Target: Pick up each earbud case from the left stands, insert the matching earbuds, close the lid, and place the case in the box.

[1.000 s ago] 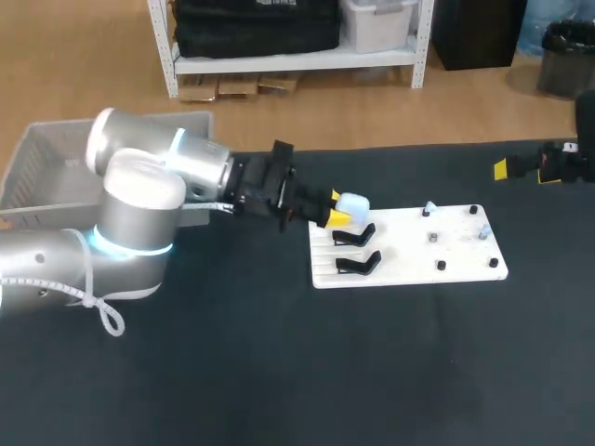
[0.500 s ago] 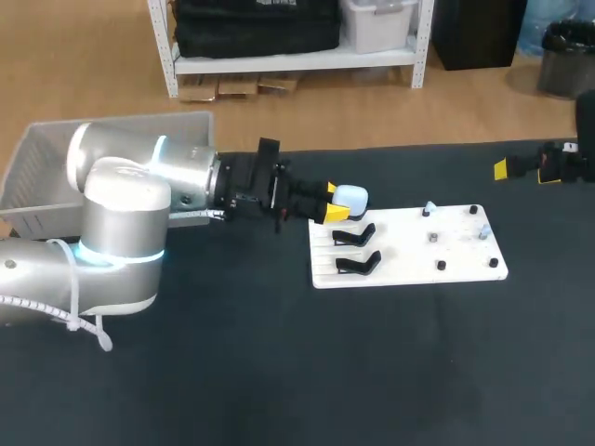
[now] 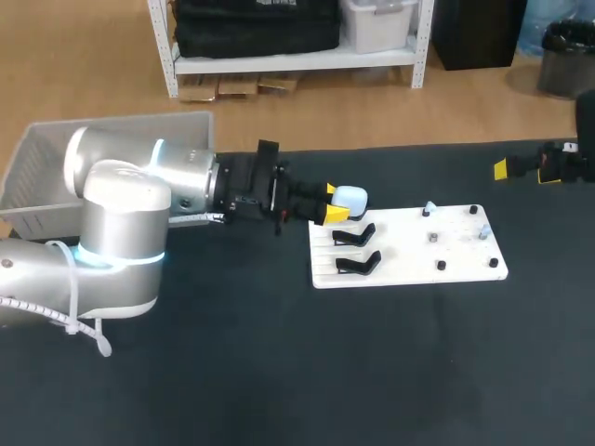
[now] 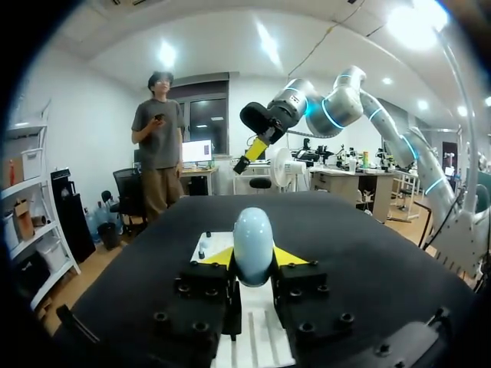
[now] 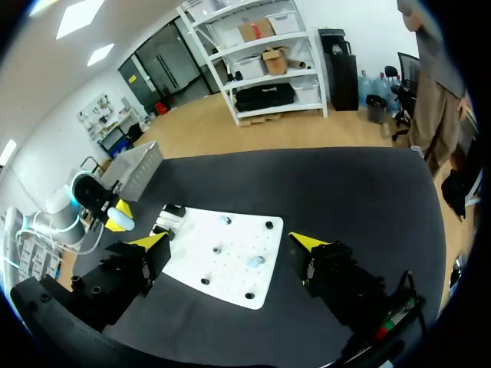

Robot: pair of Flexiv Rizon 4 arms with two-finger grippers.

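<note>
1. Left gripper [image 3: 336,204], at frame centre, pinches the pale blue earbud case [image 3: 352,197] over the white board [image 3: 456,251], at its left end.
2. Two black stands [image 3: 357,263] sit on the board just below the case.
3. Right gripper [image 5: 228,244], at the far right edge, has its fingers spread wide apart.
4. The grey box [image 3: 37,167] sits upper left.

Left fingers [image 3: 335,215] clamp case [image 3: 351,197]; right fingers [image 5: 305,241] spread wide.
</note>
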